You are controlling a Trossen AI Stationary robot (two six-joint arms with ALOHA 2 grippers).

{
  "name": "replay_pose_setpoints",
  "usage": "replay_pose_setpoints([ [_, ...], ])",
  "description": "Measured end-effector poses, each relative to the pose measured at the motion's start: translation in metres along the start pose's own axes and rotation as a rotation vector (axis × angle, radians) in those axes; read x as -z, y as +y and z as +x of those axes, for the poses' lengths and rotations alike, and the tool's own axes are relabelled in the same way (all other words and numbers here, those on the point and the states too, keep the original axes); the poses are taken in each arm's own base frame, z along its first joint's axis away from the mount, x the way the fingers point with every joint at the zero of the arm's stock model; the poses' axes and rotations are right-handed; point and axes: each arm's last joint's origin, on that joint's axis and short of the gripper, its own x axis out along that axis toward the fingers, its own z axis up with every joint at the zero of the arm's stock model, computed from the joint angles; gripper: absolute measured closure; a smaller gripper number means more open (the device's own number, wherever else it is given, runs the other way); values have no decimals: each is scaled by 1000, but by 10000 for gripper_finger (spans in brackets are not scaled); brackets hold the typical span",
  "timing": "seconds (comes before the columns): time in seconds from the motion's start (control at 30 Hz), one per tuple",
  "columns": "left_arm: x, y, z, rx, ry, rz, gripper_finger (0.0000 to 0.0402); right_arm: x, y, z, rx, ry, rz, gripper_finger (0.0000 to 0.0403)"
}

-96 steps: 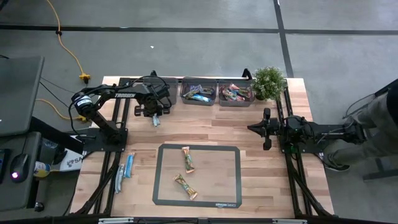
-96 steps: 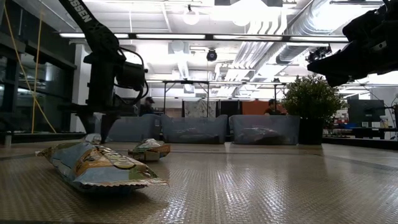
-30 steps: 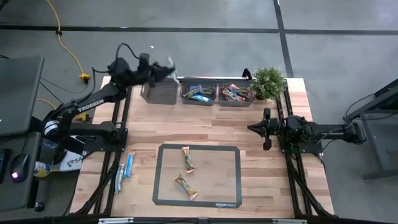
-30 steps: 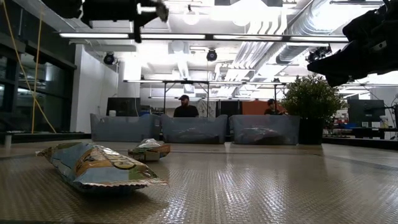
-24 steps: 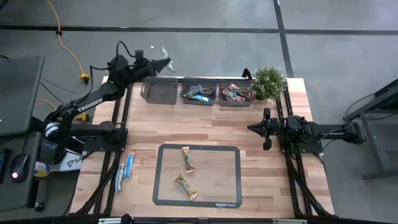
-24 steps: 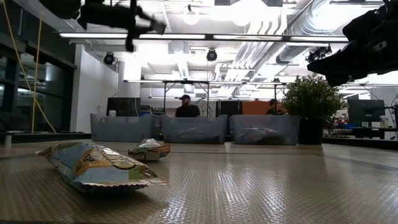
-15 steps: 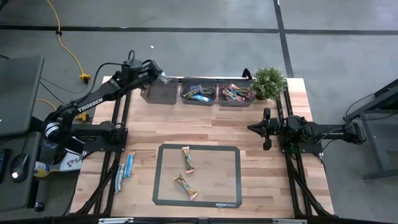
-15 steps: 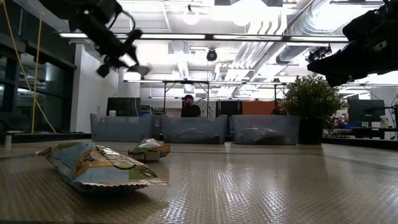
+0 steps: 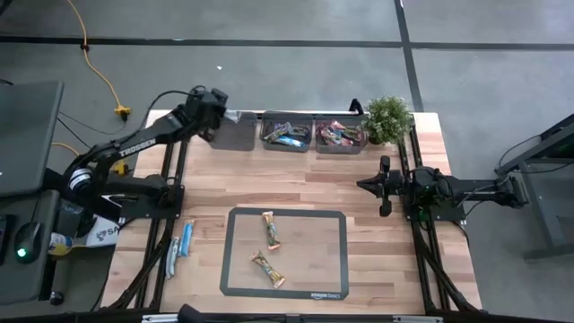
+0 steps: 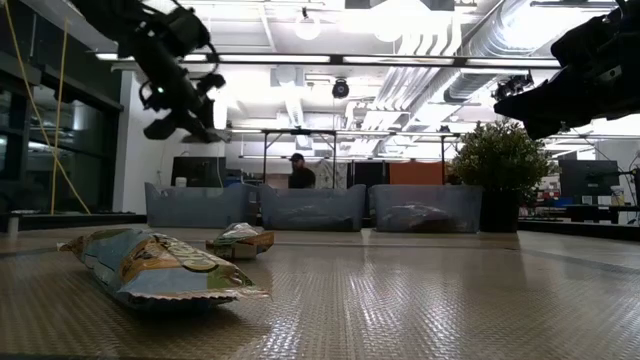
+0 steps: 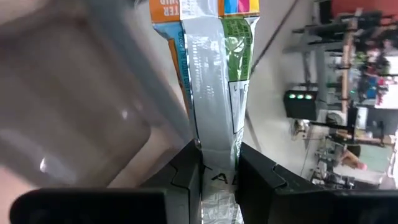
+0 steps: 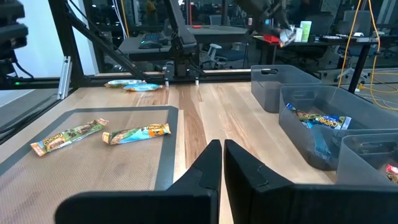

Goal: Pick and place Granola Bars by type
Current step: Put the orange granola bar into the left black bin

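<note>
The left gripper (image 11: 217, 171) clamps a granola bar (image 11: 211, 74) above the leftmost bin (image 9: 235, 135).

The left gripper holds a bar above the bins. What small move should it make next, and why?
Probably lower a little and open over the empty bin. The left gripper is shut on a bar and hangs at that bin's far rim. The other two bins already hold different bars, so this one seems meant for it. The right gripper waits, shut.
</note>
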Motion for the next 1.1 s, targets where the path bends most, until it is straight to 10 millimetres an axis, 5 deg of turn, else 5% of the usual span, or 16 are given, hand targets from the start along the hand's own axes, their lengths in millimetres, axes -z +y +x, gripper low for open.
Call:
replay_pose_setpoints([
  [0.37,50,25,29,-99,-106,-293,325,0,0,0,0,0,0,401],
  [1.1,49,33,30,-155,-166,-270,325,0,0,0,0,0,0,400],
])
